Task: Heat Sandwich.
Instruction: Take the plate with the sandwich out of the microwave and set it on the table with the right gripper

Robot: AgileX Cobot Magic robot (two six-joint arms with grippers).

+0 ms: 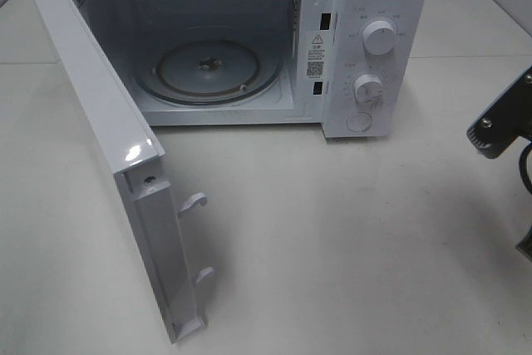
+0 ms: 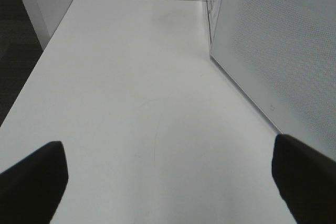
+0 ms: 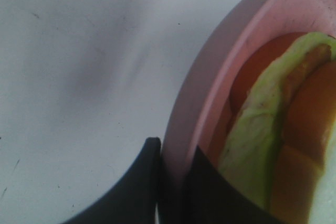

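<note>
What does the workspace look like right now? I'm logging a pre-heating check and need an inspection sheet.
Surface: white table, bare in front of the microwave.
Job's things: microwave door swung wide open, glass turntable empty; sandwich on pink plate, seen only in the right wrist view.
Clutter: nothing seen.
Hands: left hand open over the table beside the microwave; right hand shut on the plate's rim.
Cables: black cable by the right arm.
Surroundings: dark floor beside the table.
</note>
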